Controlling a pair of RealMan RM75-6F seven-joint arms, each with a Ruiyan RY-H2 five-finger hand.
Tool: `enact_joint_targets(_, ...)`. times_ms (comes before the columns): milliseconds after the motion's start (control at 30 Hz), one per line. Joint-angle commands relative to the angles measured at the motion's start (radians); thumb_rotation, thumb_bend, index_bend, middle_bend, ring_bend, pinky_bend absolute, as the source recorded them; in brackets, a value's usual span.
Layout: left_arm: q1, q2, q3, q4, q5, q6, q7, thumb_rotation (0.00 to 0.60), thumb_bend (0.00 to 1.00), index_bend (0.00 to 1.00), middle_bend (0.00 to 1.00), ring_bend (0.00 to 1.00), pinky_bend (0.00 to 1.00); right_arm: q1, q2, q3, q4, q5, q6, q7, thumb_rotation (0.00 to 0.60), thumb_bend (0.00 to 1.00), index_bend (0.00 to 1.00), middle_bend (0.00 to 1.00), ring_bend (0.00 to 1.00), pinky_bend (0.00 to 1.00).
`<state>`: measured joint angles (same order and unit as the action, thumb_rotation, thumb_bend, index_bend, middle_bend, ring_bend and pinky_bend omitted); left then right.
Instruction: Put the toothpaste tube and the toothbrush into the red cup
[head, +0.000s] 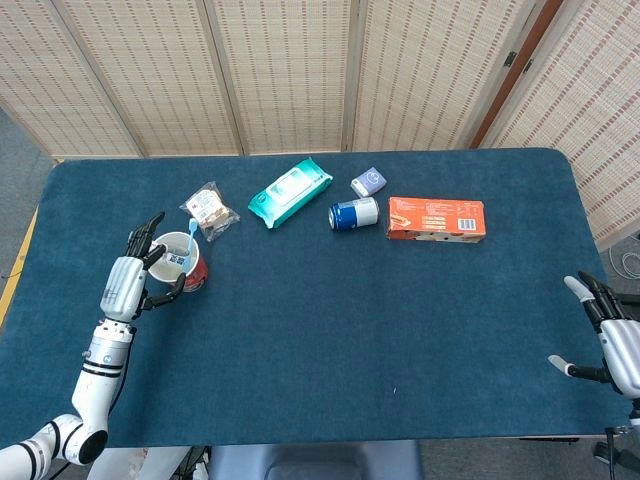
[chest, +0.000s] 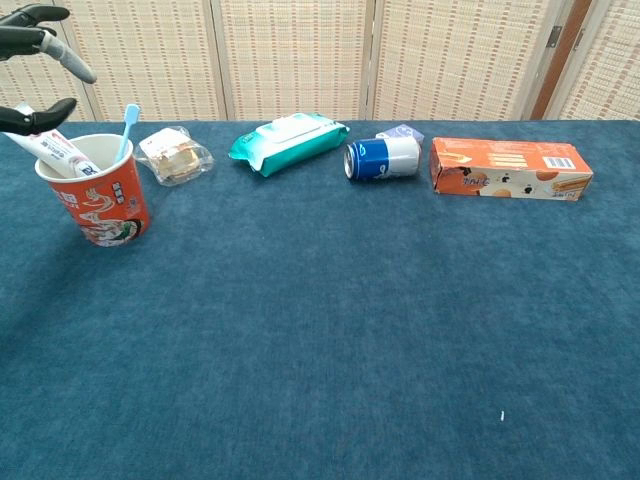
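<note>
The red cup (head: 188, 268) (chest: 96, 199) stands upright at the table's left side. A blue toothbrush (head: 190, 241) (chest: 125, 128) sticks up out of it. A white toothpaste tube (head: 173, 257) (chest: 56, 150) leans in the cup, its end pointing left over the rim. My left hand (head: 125, 284) hovers just left of the cup with its fingers (chest: 44, 42) spread and nothing in it; whether the thumb touches the tube's end I cannot tell. My right hand (head: 612, 338) hovers at the table's right edge, fingers apart and empty.
Along the back of the blue table (head: 330, 330) lie a clear snack bag (head: 209, 209), a teal wipes pack (head: 290, 192), a blue can (head: 354, 214) on its side, a small grey packet (head: 368, 181) and an orange box (head: 436, 218).
</note>
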<state>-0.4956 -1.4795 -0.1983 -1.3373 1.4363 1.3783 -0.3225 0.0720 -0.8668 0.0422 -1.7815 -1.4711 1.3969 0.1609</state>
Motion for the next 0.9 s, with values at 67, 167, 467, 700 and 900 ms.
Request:
enact_joint_targets(67, 0.025, 0.053, 0.024, -0.060, 0.002, 0.003, 0.122, 0.600, 0.38, 0.35, 0.00, 0.00, 0.00, 0.000, 0.000, 0.001, 0.000, 0.002, 0.000, -0.002, 0.600, 0.00, 0.05, 0.04, 0.00, 0.25)
enact_joint_targets(167, 0.045, 0.107, 0.038, -0.129, -0.016, -0.006, 0.223, 0.600, 0.38, 0.32, 0.00, 0.00, 0.00, 0.000, 0.000, 0.000, -0.002, 0.003, -0.001, -0.005, 0.600, 0.00, 0.05, 0.04, 0.00, 0.25)
enact_joint_targets(467, 0.111, 0.269, 0.082, -0.327, -0.086, -0.020, 0.474, 0.600, 0.38, 0.01, 0.00, 0.00, 0.00, 0.004, -0.006, 0.002, -0.004, 0.016, -0.012, -0.025, 0.600, 0.00, 0.05, 0.04, 0.00, 0.25)
enact_joint_targets(700, 0.176, 0.323, 0.136, -0.393, -0.080, 0.034, 0.649, 0.600, 0.36, 0.00, 0.00, 0.00, 0.00, 0.011, -0.019, 0.000, -0.007, 0.025, -0.026, -0.060, 0.600, 0.00, 0.05, 0.04, 0.00, 0.25)
enact_joint_targets(900, 0.242, 0.294, 0.174, -0.350, -0.014, 0.133, 0.710, 0.600, 0.36, 0.00, 0.00, 0.00, 0.00, 0.017, -0.030, 0.000, -0.010, 0.038, -0.040, -0.089, 0.600, 0.00, 0.05, 0.04, 0.00, 0.25)
